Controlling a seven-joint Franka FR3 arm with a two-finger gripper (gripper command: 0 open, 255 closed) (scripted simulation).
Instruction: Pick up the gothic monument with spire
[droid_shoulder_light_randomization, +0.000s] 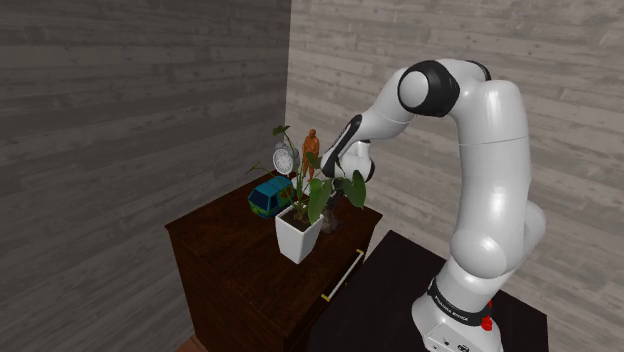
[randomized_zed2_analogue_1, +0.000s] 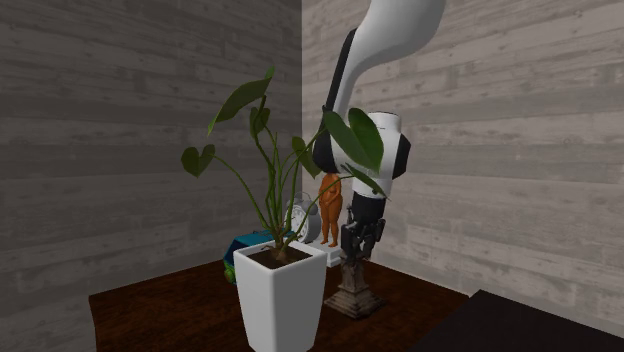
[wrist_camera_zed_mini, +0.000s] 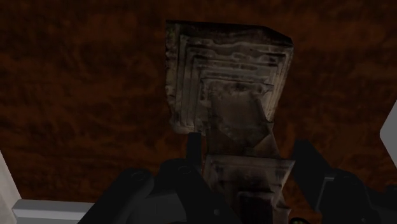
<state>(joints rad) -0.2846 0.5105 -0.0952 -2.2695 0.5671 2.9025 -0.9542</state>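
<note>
second exterior view: monument (randomized_zed2_analogue_1: 355, 292) upright

Tight corner here! The white plant pot (randomized_zed2_analogue_1: 280, 295) stands just beside the monument (randomized_zed2_analogue_1: 355, 290), and its leaves (randomized_zed2_analogue_1: 352, 138) hang across the way down from above. Toward the corner where the two walls meet, the orange figurine (randomized_zed2_analogue_1: 329, 208), the clock (droid_shoulder_light_randomization: 285, 158) and the teal toy car (droid_shoulder_light_randomization: 270, 196) crowd that side. Bare bench (randomized_zed2_analogue_1: 160, 310) opens up on the second exterior view's left.
</note>
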